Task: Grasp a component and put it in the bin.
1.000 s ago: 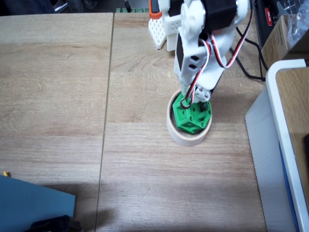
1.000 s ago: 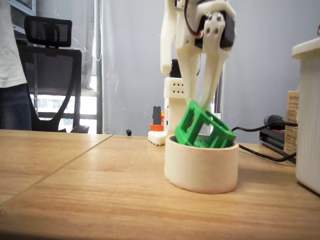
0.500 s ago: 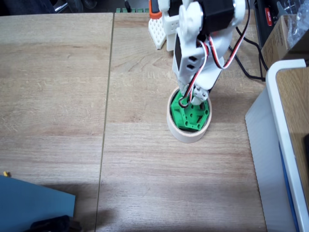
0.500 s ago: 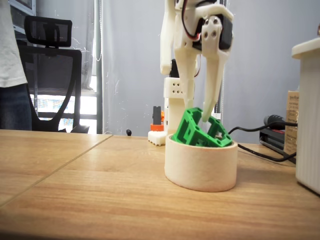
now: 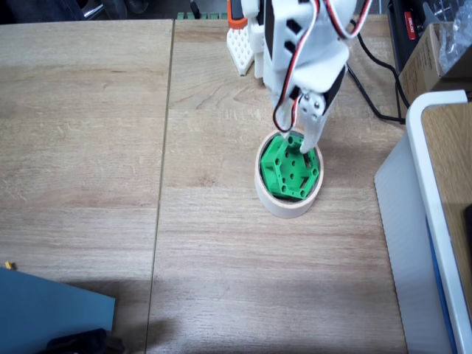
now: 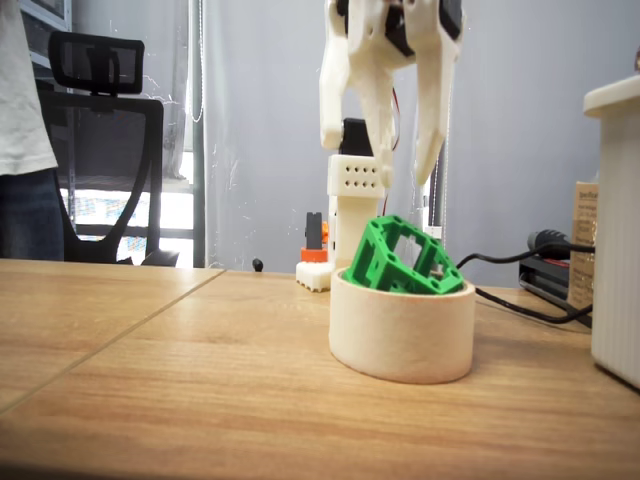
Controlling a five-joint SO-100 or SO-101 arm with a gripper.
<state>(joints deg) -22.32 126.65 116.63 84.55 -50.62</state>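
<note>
The green block (image 5: 291, 166) is seen inside the tape ring (image 5: 288, 204) on the tabletop (image 5: 88, 133), tilted, with one edge leaning on the rim. The pincer (image 6: 380, 165) is partly open and empty, just above the block. It should be lifted straight up, so the block is not bumped.

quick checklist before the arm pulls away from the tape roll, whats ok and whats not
1. Fingers open: ok.
2. Gripper clear of the green block: ok, a gap shows in the low fixed view.
3. Block inside the tape roll: ok, within the ring seen from above.
4. Block lying flat: not ok, it leans, one side above the rim.
5. Roll flat on the table: ok.
6. Red and white wires clear of the block: cannot tell from above.
</note>
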